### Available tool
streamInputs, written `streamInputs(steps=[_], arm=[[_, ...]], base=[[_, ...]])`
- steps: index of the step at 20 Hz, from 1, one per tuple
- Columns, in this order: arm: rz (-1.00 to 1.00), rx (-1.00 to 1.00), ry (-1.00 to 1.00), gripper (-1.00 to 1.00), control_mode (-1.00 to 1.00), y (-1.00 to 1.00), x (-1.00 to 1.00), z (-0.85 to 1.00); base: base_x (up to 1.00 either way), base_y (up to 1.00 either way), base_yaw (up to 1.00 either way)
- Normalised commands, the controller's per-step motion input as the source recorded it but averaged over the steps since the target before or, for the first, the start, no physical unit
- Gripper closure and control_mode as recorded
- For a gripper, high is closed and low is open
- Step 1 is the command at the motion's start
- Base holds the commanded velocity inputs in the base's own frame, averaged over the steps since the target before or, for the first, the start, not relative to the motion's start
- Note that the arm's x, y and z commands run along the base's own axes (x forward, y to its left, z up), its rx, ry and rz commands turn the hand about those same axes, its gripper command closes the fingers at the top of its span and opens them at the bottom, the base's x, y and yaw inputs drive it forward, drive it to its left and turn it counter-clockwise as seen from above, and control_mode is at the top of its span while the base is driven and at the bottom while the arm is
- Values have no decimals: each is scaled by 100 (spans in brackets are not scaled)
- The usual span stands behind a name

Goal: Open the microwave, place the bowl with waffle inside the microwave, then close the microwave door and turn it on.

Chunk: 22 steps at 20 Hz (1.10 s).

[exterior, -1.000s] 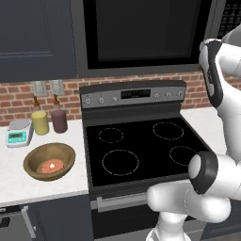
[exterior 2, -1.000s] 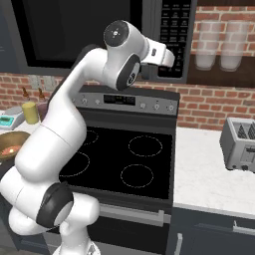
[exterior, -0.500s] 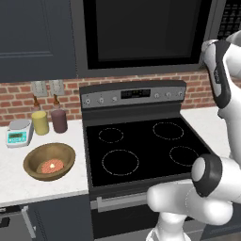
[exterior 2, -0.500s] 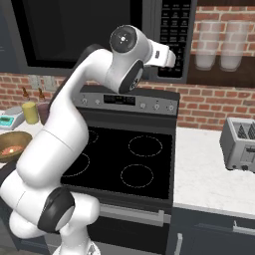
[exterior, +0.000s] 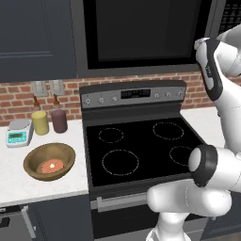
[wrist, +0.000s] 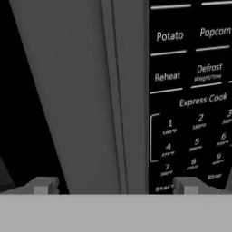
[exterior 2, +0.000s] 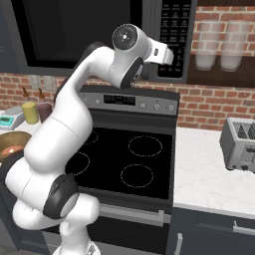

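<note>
Grey microwave door [wrist: 86, 95] edge — between spread fingers [wrist: 43, 186].

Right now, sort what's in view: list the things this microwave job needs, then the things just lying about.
For the job:
- microwave, microwave door shut
- keypad
- wooden bowl on the counter
- waffle in the bowl
- gripper, open at the door's edge

Lying about:
- yellow bottle
- maroon bottle
- kitchen scale
- toaster
- stove

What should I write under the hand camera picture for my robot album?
Open gripper right up close to the shut microwave door and its keypad.
</note>
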Motion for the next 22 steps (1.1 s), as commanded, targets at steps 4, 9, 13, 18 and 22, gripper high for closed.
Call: streamInputs(steps=[4,9,13,18,22], arm=[[0,1,0,-100,-100,4,41,0],[0,3,0,-100,-100,0,48,0],[0,3,0,-100,-100,0,44,0],[0,1,0,100,-100,0,37,-9],[0,0,-1,100,-100,1,19,-10]], base=[[0,0,0],[0,0,0],[0,0,0],[0,0,0],[0,0,0]])
